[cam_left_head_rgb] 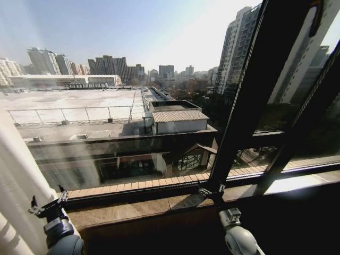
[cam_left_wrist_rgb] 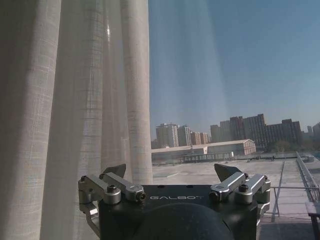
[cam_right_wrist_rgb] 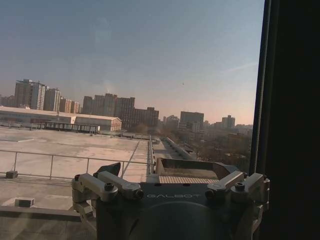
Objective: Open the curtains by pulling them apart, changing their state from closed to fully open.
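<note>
Curtain (cam_left_head_rgb: 16,180) gathered at robot's far left, pleats hanging beside glass; window centre uncovered. Left claw (cam_left_head_rgb: 49,202) low at sill (cam_left_head_rgb: 133,204), just beside curtain edge, fingers (cam_left_wrist_rgb: 114,171) spread wide, gripping nothing. Right claw (cam_left_head_rgb: 211,189) low at sill near black frame bar (cam_left_head_rgb: 265,79), spread wide too, holding nothing.

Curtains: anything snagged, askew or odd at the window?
Nothing stands out. The curtain hangs in even pleats at the left edge, beside the open left hand. The right hand, also open, sits low by the window frame.
</note>
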